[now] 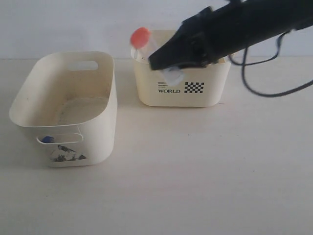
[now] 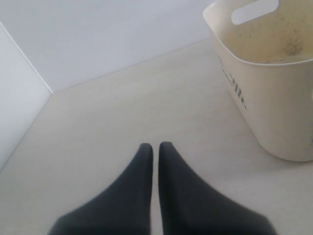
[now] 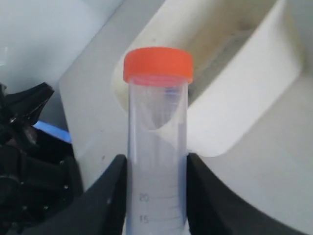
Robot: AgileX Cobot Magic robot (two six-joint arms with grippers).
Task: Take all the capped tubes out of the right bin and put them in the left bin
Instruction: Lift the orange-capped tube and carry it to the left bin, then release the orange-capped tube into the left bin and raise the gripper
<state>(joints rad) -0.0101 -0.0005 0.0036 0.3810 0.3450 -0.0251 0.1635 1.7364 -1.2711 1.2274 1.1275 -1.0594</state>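
Observation:
My right gripper [image 1: 160, 60] is shut on a clear capped tube [image 1: 172, 75] with an orange-red cap [image 1: 141, 37], held tilted in the air over the left part of the right bin [image 1: 210, 93], the "WORLD" checkered tub. In the right wrist view the tube [image 3: 157, 147] stands between the two black fingers of my right gripper [image 3: 156, 169], cap outward. The left bin [image 1: 100, 122] stands to the left; a blue cap [image 1: 47, 139] shows through its front slot. My left gripper [image 2: 152, 148] is shut on nothing, low over the table beside the left bin [image 2: 274, 103].
Beyond the held tube, the right wrist view shows the left bin's rim [image 3: 244, 98] and dark arm hardware [image 3: 29, 176]. A black cable [image 1: 264, 90] loops beside the right bin. Pale tabletop [image 1: 195, 171] stretches in front of both bins.

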